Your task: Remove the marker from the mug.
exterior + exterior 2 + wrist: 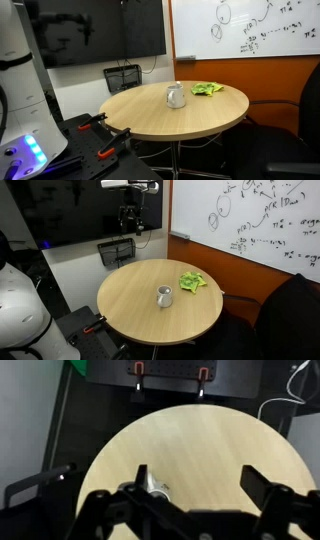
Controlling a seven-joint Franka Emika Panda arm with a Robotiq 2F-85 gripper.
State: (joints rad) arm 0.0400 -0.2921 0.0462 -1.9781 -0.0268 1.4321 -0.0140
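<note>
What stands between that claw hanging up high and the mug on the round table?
Nothing visible. The gripper hangs high over the table, with open air down to the mug. The green cloth lies beside the mug, off that path. The marker is too small to see.

even indoor light, soft low-resolution frames, wrist view perhaps blurred
</note>
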